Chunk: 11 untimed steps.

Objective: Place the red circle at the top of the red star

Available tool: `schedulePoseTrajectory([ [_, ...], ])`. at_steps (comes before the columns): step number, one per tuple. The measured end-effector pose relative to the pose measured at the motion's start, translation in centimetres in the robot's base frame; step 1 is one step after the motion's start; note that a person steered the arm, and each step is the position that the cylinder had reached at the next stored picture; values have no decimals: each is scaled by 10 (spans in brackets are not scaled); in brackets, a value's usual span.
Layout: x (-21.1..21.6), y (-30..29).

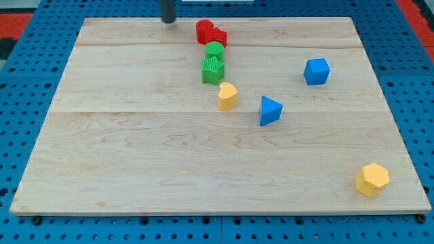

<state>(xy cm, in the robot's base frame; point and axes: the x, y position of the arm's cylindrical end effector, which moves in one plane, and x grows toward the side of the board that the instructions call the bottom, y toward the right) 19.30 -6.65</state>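
Note:
The red circle sits near the top edge of the wooden board, touching the left side of the red star. My tip is at the board's top edge, to the left of the red circle and apart from it by about a block's width.
A green circle and a green star-like block lie just below the red star. A yellow heart-like block is below them. A blue triangle, a blue cube and a yellow hexagon lie to the right.

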Motion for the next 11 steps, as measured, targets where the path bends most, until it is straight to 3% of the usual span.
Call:
schedulePoseTrajectory([
  [2,15,-27],
  [3,40,-6],
  [5,50,-1],
  [11,-1,33],
])
